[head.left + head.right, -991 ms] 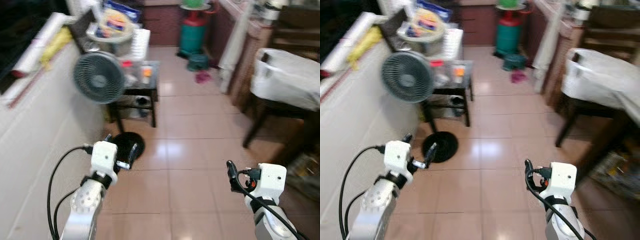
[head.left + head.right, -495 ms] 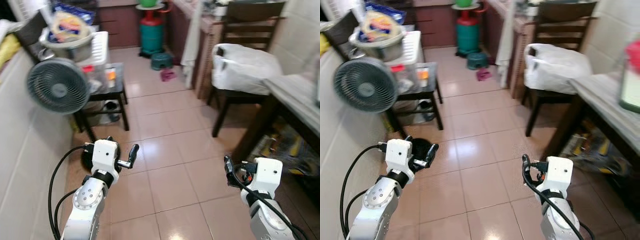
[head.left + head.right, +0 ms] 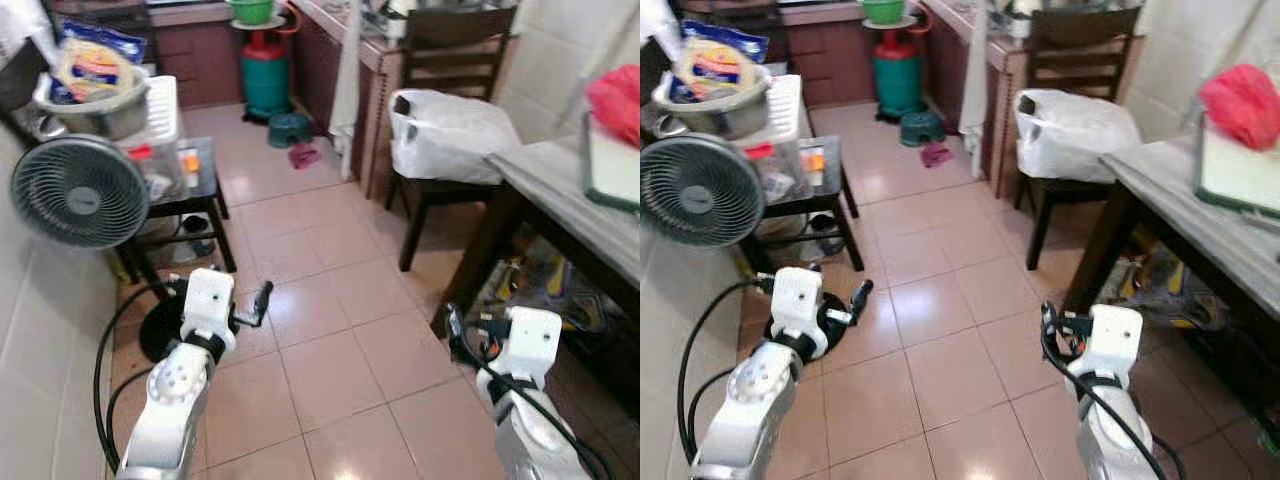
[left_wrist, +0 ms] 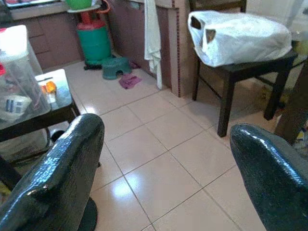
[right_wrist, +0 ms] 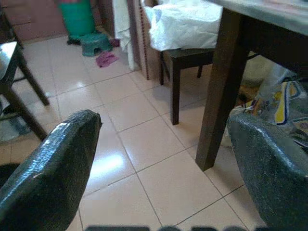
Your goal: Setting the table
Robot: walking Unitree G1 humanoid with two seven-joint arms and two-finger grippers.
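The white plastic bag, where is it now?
The white plastic bag lies on the seat of a dark wooden chair, ahead on the robot's right, just beyond the end of the table.

Glossy tiled floor, dark wooden chair, crinkled white plastic bag, metal bowl

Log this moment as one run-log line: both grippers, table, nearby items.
left gripper: open, empty, over tiled floor | right gripper: open, empty, facing dark wooden table | white plastic bag on dark wooden chair | grey standing fan: robot's left
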